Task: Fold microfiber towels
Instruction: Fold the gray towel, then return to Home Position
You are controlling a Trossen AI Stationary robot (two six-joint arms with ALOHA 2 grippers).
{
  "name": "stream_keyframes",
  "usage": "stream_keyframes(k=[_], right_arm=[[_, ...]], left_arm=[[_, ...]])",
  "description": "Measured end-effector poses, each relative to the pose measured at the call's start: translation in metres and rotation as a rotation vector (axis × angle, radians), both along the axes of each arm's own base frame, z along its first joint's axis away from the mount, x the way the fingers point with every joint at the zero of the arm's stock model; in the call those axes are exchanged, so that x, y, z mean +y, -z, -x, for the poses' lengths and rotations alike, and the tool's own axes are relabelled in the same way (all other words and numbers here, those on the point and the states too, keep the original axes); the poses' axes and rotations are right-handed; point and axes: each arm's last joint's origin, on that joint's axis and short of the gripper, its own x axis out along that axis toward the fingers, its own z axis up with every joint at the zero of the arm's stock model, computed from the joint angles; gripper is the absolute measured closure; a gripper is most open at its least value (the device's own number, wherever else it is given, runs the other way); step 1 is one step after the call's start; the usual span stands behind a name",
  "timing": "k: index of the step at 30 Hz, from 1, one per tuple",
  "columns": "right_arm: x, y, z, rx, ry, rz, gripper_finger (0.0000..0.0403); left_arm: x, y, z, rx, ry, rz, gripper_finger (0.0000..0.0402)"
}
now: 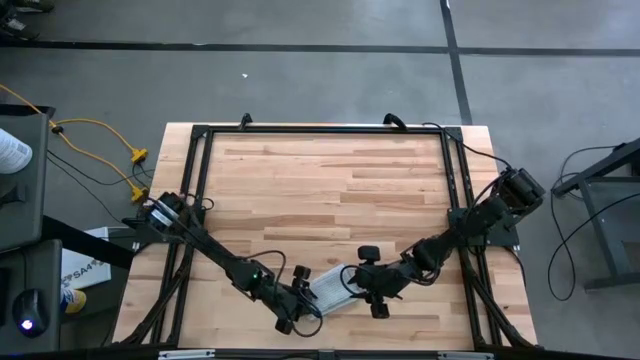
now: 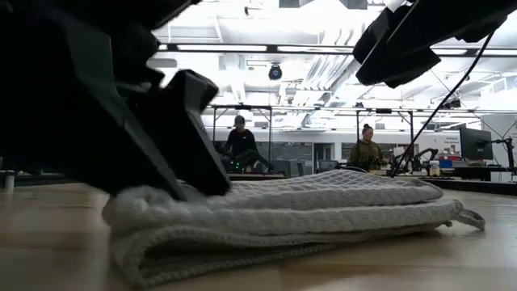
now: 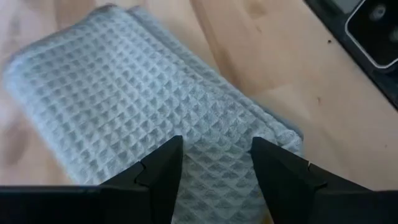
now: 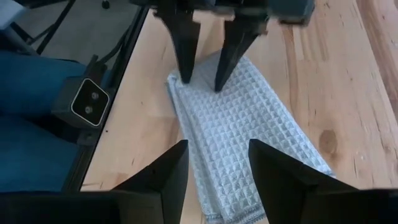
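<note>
High view: folded towel (image 1: 330,287) near the front edge of the table (image 1: 330,170), between both grippers. Left gripper (image 1: 297,313) at the towel's left-front end, right gripper (image 1: 372,291) at its right end. Both arms reach inward from their side mounts, stretched low over the wood.

Low view: towel (image 2: 291,214) lies flat in stacked layers, fold edge facing camera, small tag loop at one end. One dark finger (image 2: 190,133) tip planted on the top layer. Second gripper overhead, clear of the cloth. Two people in the room behind, well apart from the table.

Left wrist view: left gripper (image 3: 214,168) spread, fingers straddling waffle cloth (image 3: 124,106), nothing pinched.

Right wrist view: right gripper (image 4: 217,171) spread, hovering over the near end of towel (image 4: 242,124); the left arm's two fingertips touch down on the far end.

Step in hand, by judgement: finishing or tidying the fold. To do well: keep one end pinned, press layers flat without dragging, lift straight up so the stack stays aligned.
</note>
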Motion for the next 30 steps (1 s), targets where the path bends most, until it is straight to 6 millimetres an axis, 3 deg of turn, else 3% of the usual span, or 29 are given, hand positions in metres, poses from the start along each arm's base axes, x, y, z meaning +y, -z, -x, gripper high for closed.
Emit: stream_keyframes(k=[9, 19, 25, 30], right_arm=[[0.0, 0.0, 0.0, -0.004, 0.002, -0.007, 0.0241], [0.0, -0.001, -0.001, -0.024, 0.0, 0.016, 0.0241], [-0.006, -0.004, -0.006, -0.086, 0.067, 0.088, 0.0241], [-0.018, -0.011, -0.014, -0.13, 0.224, -0.022, 0.0241]], left_arm=[[-0.004, 0.002, -0.004, -0.054, 0.037, -0.01, 0.021], [0.004, -0.052, 0.002, -0.225, 0.04, -0.108, 0.021], [0.018, -0.072, 0.013, -0.219, -0.11, -0.242, 0.021], [0.026, -0.091, 0.02, -0.27, -0.221, -0.286, 0.021]])
